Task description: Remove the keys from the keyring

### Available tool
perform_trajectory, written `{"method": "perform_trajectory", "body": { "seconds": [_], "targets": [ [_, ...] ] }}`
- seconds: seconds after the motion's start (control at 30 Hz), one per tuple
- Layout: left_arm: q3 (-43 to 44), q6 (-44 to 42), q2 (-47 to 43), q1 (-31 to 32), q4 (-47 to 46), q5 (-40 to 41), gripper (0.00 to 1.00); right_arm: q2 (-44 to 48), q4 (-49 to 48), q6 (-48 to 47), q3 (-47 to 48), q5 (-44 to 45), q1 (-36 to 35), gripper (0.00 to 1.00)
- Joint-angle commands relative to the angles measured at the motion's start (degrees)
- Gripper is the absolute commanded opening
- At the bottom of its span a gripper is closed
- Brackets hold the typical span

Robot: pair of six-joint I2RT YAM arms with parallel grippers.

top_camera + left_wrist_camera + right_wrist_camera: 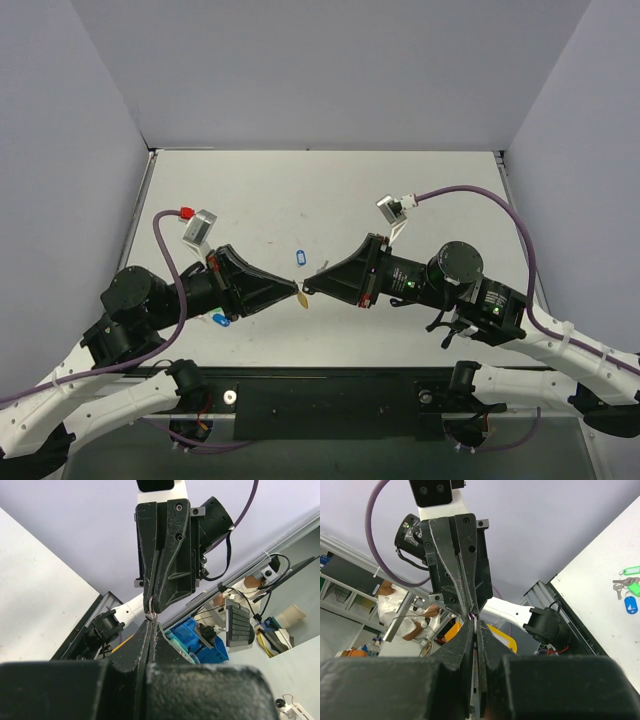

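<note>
My two grippers meet tip to tip above the middle of the table. The left gripper (298,292) is shut, and its tips (151,622) pinch the thin metal ring (151,614) of the keyring. The yellow-orange tag (303,299) hangs just below the meeting point. The right gripper (311,287) is shut on a thin flat silver key (476,645) held edge-on between its fingers (462,640), right against the left gripper's tips.
A small blue tag (298,258) lies on the table just behind the grippers. A blue tag (221,320) lies by the left arm. The right wrist view shows it (630,604) beside a green tag with keys (630,572). Grey walls enclose the table.
</note>
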State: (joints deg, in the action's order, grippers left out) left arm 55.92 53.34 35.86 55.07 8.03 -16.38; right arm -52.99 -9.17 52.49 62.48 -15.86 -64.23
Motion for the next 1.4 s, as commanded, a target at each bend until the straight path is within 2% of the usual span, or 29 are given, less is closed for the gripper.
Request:
{"method": "perform_trajectory", "body": {
  "seconds": [0.0,0.23,0.27,0.33,0.37,0.43,0.5,0.6,0.93,1.17,1.37],
  "targets": [
    [0.1,1.6,-1.0,0.3,-6.1,-0.2,0.00,1.2,-4.4,-0.1,1.2,-0.2,-0.2,0.00],
    [-0.1,1.9,-1.5,0.3,-6.2,0.4,0.00,1.6,-4.9,0.1,1.1,-0.1,-0.3,0.00],
    [-0.2,1.9,-1.6,0.3,-6.0,0.5,0.02,1.6,-4.9,0.1,1.2,-0.1,-0.3,0.00],
    [-0.1,1.9,-1.8,0.3,-6.1,0.8,0.12,1.5,-4.9,0.1,1.2,-0.1,-0.3,0.00],
    [-0.1,1.9,-2.3,0.3,-6.2,1.0,0.24,1.5,-4.9,0.1,1.2,-0.1,-0.4,0.00],
    [0.1,1.6,-2.7,0.3,-6.1,1.4,0.37,1.6,-4.9,0.2,1.2,-0.1,-0.5,0.00],
    [0.4,1.2,-3.3,0.3,-6.0,2.0,0.46,1.5,-4.8,0.0,1.3,0.0,-0.5,0.00],
    [1.0,0.2,-4.2,0.3,-5.3,2.6,0.52,1.5,-4.7,0.0,1.4,0.0,-0.5,0.00],
    [2.6,-1.8,-2.7,0.3,-3.3,0.2,0.52,0.6,-6.0,0.5,2.2,-2.0,-1.2,0.00],
    [5.7,-4.0,2.5,0.3,-4.3,-6.5,0.52,-0.4,-6.9,0.7,3.2,-4.0,-2.0,0.00],
    [6.7,-5.7,2.8,0.3,-2.7,-6.3,0.50,-0.4,-6.8,0.2,3.4,-4.1,-2.3,0.00]
  ]
}}
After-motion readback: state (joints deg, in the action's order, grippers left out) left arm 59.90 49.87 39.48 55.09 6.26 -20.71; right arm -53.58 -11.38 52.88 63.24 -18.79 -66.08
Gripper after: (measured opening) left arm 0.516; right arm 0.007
